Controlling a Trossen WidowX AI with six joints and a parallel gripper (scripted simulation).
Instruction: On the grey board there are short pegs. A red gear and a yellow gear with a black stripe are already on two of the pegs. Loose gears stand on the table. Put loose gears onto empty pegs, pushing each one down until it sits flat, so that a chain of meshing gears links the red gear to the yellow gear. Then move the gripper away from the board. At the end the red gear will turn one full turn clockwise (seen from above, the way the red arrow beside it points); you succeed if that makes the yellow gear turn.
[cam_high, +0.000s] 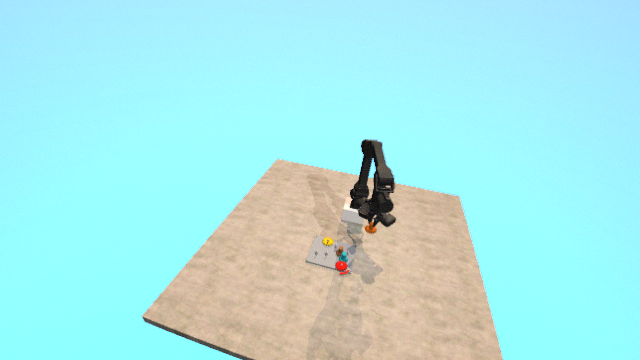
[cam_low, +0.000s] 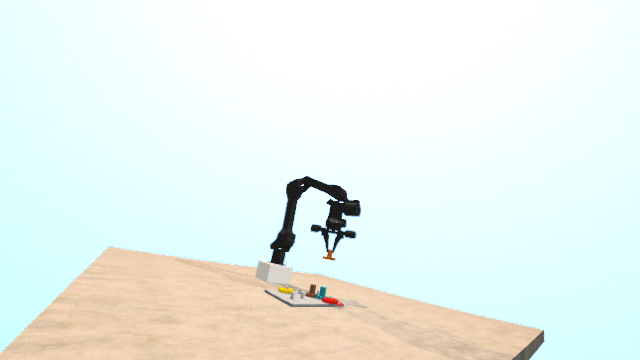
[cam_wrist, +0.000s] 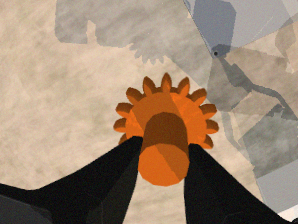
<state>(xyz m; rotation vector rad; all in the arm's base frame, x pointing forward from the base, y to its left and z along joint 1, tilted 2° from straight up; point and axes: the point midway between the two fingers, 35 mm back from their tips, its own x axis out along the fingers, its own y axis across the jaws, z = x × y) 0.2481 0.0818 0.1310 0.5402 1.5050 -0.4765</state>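
My gripper (cam_low: 329, 251) (cam_wrist: 164, 149) is shut on the handle of an orange gear (cam_high: 370, 229) (cam_low: 328, 258) (cam_wrist: 164, 165), held in the air beside the board, on the arm's side. The grey board (cam_high: 311, 259) (cam_low: 296, 305) lies on the table. The yellow gear (cam_high: 327, 241) (cam_low: 285, 290) sits on it near the arm's base, and the red gear (cam_high: 341, 266) (cam_low: 330, 300) at the opposite edge. A teal gear (cam_high: 343, 256) (cam_low: 322, 292) stands next to the red gear, and a brown gear (cam_high: 340, 251) (cam_low: 312, 290) next to the teal one. Their exact meshing is too small to tell. Several grey pegs show without gears.
The arm's white base block (cam_high: 352, 215) (cam_low: 274, 272) stands behind the board. The red arrow (cam_high: 344, 273) lies beside the red gear. In the wrist view a corner of the board (cam_wrist: 260, 15) shows at the upper right, with arm shadows across the table.
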